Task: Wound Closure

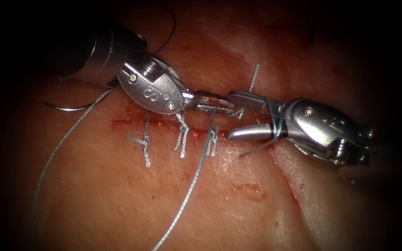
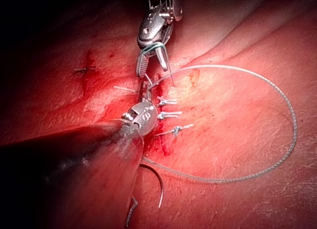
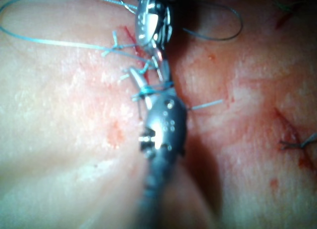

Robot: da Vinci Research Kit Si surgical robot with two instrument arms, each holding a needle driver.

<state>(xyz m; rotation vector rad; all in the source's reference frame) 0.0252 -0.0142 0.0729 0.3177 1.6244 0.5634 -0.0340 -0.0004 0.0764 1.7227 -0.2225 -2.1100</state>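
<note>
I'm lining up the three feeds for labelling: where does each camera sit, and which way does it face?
Endoscope: above and in front of the cut; left tool and right tool meet tip to tip.
Left wrist: looks along its shaft at the left tool, right tool beyond.
Right wrist: looks along its shaft at the right tool.
Shared: thread wrapped around the right tool; needle lying free.

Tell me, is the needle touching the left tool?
Apart. In the endoscope view the needle lies on the tissue, left of the cut, with its right end running behind the left tool.
</note>
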